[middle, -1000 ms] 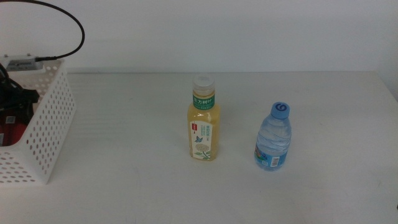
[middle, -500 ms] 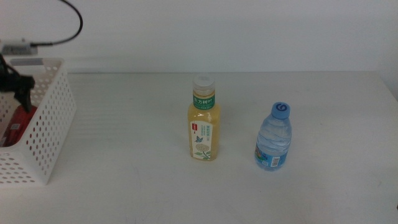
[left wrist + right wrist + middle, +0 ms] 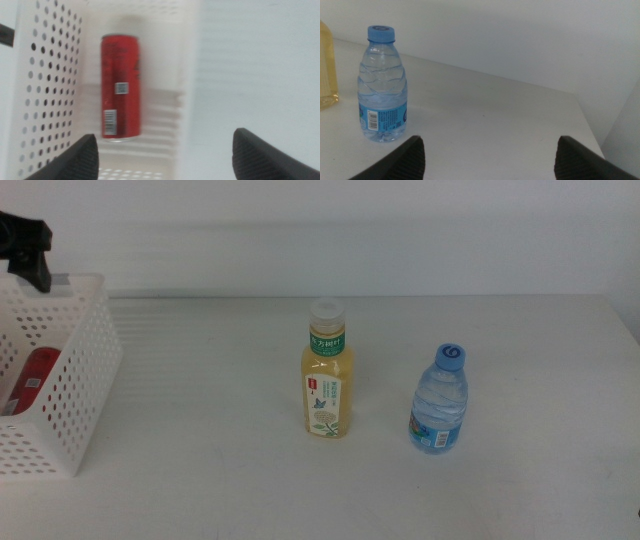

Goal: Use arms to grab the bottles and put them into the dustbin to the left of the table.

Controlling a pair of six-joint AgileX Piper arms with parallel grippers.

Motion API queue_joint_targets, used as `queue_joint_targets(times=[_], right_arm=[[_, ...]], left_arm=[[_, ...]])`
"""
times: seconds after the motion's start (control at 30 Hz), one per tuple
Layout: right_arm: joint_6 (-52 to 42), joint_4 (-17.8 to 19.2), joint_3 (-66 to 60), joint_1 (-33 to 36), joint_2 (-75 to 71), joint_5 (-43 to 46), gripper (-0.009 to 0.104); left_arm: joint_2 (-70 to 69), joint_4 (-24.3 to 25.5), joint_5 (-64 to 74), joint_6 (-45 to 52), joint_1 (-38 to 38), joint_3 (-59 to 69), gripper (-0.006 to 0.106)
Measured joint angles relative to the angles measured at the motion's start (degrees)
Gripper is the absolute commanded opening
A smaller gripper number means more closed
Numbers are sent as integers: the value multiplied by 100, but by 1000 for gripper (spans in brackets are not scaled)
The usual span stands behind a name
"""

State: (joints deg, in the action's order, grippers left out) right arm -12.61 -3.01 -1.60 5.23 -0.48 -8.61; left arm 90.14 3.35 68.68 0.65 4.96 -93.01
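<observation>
Seen from the middle camera, a matte white tabletop [image 3: 200, 470] carries a yellow tea bottle [image 3: 326, 372] standing upright near the centre, its white ribbed cap above a green band and a white label printed with a green leaf motif; the lettering is too small to read. Well apart to its right stands a shorter, clear water bottle [image 3: 440, 401] of ridged plastic, with a blue cap bearing a dark swirl mark and a blue label low on its body. At the left edge sits the white dustbin [image 3: 75, 395], a rectangular plastic basket with dotted, perforated walls, and a red soda can [image 3: 30, 380] lies inside it. The left gripper [image 3: 27, 246] shows only as a dark tip above the basket's far rim. In the left wrist view, the left gripper's black fingers [image 3: 80, 160] are spread wide and hold nothing; between them the can lies on its side on the basket floor, a white barcode patch and a small square code on its glossy red skin. In the right wrist view, the right gripper's fingers [image 3: 405, 160] are likewise parted and empty, low over the tabletop, with the water bottle upright ahead and a sliver of the tea bottle beside it.
</observation>
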Motion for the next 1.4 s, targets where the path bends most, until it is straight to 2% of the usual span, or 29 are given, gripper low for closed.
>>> queue_joint_targets(times=[0.4,0.7,0.9,1.1,1.3,1.4], right_arm=[[0,0,0,0,0,0,68],[0,0,0,0,0,0,68],[0,0,0,0,0,0,68],[0,0,0,0,0,0,68],[0,0,0,0,0,0,68],[0,0,0,0,0,0,68]], left_arm=[[-2959,-43,-2159,-380,-1321,2909,82],[-4138,-270,-4685,-397,-2542,5315,82],[-4314,-335,-7081,-424,-3229,7100,82],[-4150,-335,-9472,-431,-3538,8322,82],[-3409,-335,-10476,-487,-3552,8633,83],[-2911,-335,-10727,-492,-3552,8564,86]])
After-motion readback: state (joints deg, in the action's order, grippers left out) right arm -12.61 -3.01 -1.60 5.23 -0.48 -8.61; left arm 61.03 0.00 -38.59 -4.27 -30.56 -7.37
